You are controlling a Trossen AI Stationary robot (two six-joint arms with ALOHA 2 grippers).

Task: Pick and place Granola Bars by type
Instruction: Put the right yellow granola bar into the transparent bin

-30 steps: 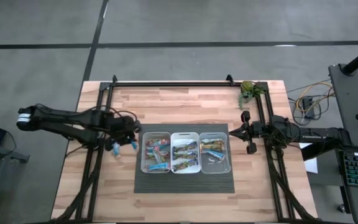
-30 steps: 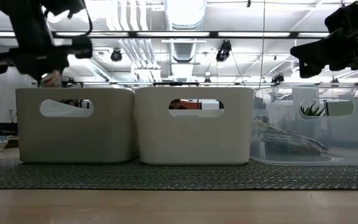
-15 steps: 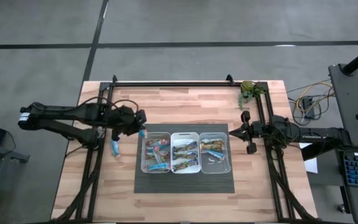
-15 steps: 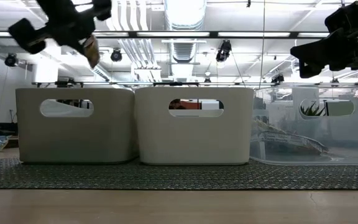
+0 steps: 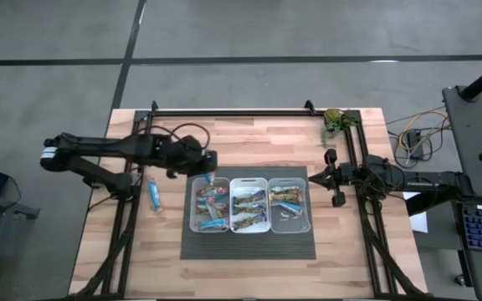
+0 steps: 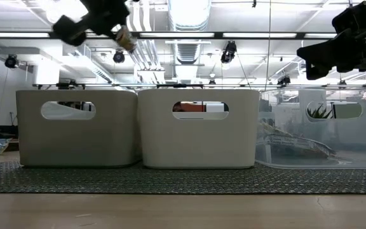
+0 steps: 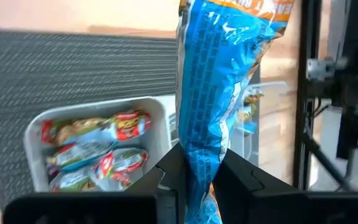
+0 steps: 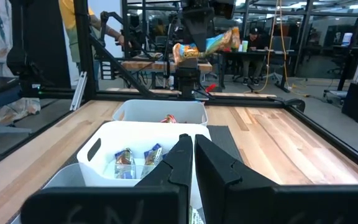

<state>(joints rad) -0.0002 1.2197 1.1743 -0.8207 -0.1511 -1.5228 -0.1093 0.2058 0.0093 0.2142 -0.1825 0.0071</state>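
My left gripper (image 5: 208, 167) is shut on a blue-wrapped granola bar (image 7: 216, 74) and hovers over the far left corner of the left bin (image 5: 193, 206). The low view shows the bar (image 6: 124, 38) well above the bins. Three bins stand side by side on a dark mat (image 5: 249, 242): the left one, a middle one (image 5: 249, 179) and a right one (image 5: 309, 206), all holding wrapped bars. Another blue bar (image 5: 154, 195) lies flat on the wood left of the mat. My right gripper (image 5: 313, 176) waits shut beside the right bin, touching nothing. My left gripper pinches the blue bar near one end (image 7: 199, 163) between its two fingers. The fingers slant down from the table's left and lie across the bar. The rest of the wrapper sticks out past the fingertips, lifted clear of the table and bins.
A small green plant (image 5: 335, 121) stands at the table's far right corner. A black frame (image 5: 241, 111) runs along the table's far edge and down both sides. Bare wood lies in front of the mat and behind the bins.
My left gripper has risen from the table left of the mat and gone toward the table's right, to above the left bin, rolling its wrist on the way. The blue bar has gone up with it, lifted clear. The other blue bar has stayed on the wood.
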